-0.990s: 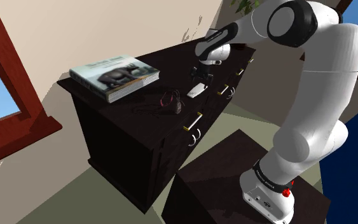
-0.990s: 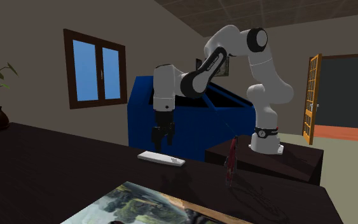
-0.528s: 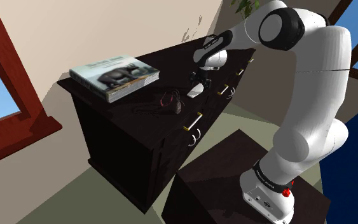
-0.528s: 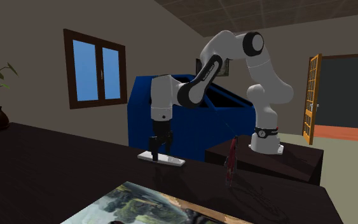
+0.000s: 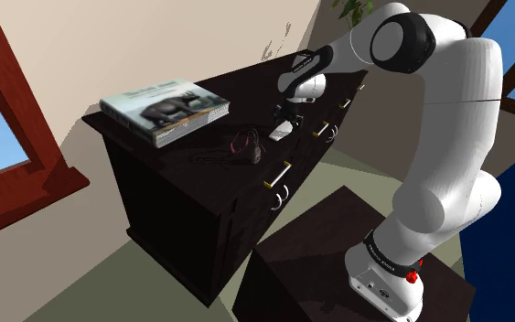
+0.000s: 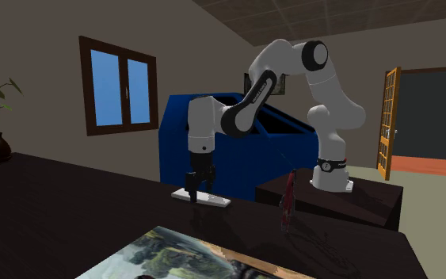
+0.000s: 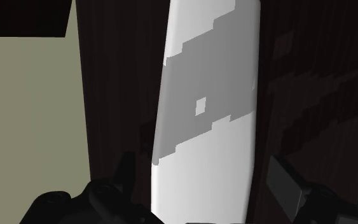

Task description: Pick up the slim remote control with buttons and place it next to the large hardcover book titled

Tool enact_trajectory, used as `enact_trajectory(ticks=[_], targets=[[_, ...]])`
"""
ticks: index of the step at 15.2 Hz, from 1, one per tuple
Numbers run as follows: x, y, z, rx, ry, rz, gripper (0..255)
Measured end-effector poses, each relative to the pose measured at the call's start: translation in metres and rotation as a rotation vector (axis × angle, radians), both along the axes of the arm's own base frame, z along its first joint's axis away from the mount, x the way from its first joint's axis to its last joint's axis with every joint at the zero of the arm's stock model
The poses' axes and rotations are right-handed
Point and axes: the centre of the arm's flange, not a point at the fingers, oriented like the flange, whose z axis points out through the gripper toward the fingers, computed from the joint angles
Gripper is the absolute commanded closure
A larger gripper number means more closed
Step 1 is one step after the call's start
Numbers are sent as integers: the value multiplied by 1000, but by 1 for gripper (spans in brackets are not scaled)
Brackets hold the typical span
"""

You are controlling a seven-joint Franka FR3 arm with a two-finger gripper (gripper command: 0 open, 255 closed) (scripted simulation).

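Remote control [image 5: 281, 134] is the thing to pick up. It is white and slim. It lies flat on top of the dark dresser [image 5: 239, 91], close to the front edge above the drawers.

Go from the shoulder view's left to its right. First comes the big book [image 5: 166, 110] with an animal on its cover, at the far end of the dresser top. Next is a small dark reddish thing [image 5: 243, 146]; I cannot tell what it is. Then comes the remote control. Right above it is the black hand [image 5: 287, 117], pointing down at it. So the book is well apart from the remote control, with the reddish thing between them.

In the wrist view the remote control [image 7: 206, 108] runs long and straight away from the hand [image 7: 203, 188]. One finger [image 7: 125, 181] is beside one long side and the other finger [image 7: 285, 188] is beside the other long side. A thin gap shows on each side, so the hand is spread apart and holds nothing yet. The fingers sit across the narrow way, so I think a squeeze would catch the slim sides.

In the second exterior view the hand [image 6: 192, 190] is down over about the middle of the remote control [image 6: 213, 200], not over one end. I think it could stay about level when it is lifted.
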Motion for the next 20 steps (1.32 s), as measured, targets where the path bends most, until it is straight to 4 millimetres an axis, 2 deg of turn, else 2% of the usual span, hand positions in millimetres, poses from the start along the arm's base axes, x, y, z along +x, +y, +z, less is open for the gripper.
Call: enact_trajectory(ticks=[11,20], targets=[[0,0,2,0,0,0,255],[0,0,47,0,0,0,255]])
